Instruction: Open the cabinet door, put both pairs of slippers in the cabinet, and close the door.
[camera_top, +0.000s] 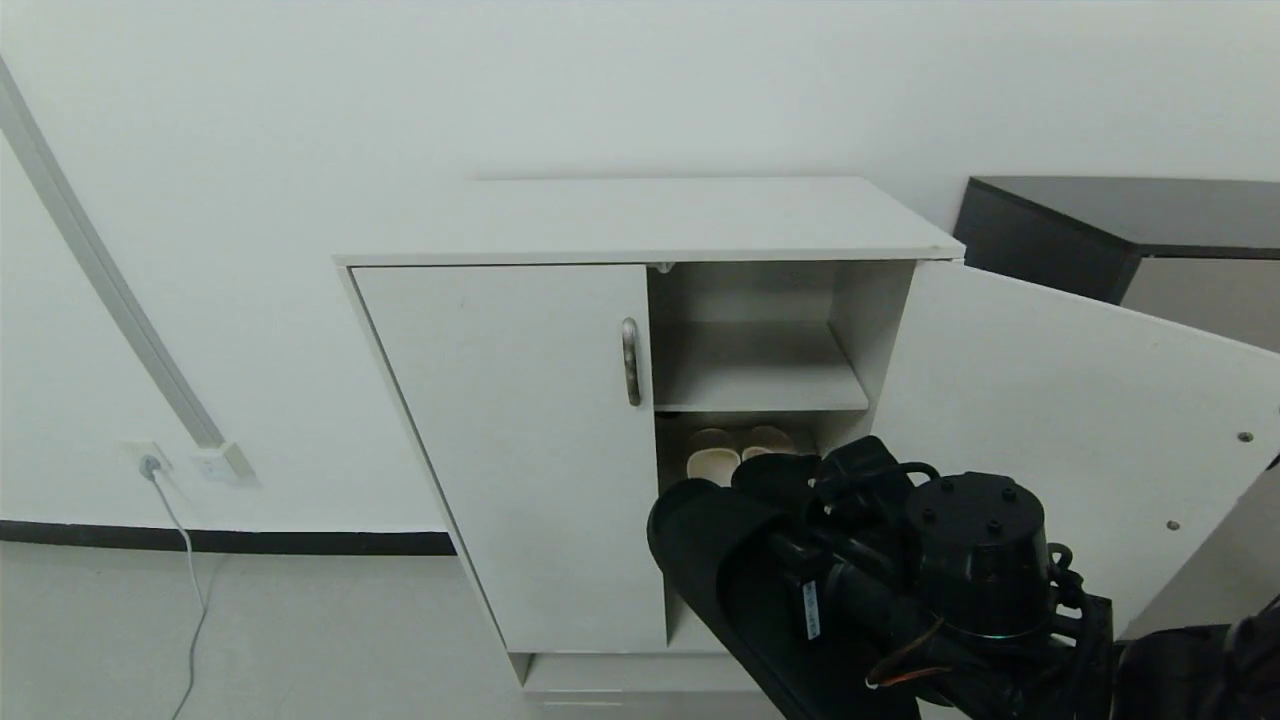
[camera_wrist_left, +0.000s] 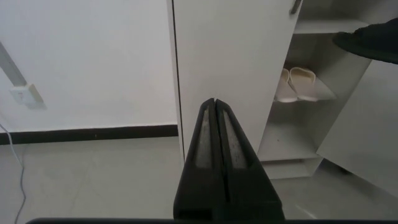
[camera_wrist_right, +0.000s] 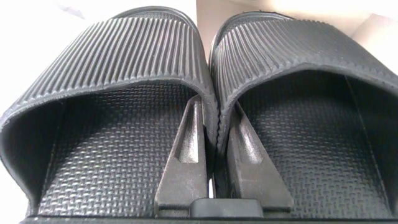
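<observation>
R gripper clamps black slippers by touching inner walls, in front of cabinet w/ right door open. Beige slippers sit on shelf inside. L gripper fingers together, empty.

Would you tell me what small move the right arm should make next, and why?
Probably ease the right gripper forward so the black slippers pass into the cabinet onto the upper shelf. The gripper is shut on the pair's inner walls, the right door stands open, the upper shelf is bare, and the beige slippers occupy the shelf below.
</observation>
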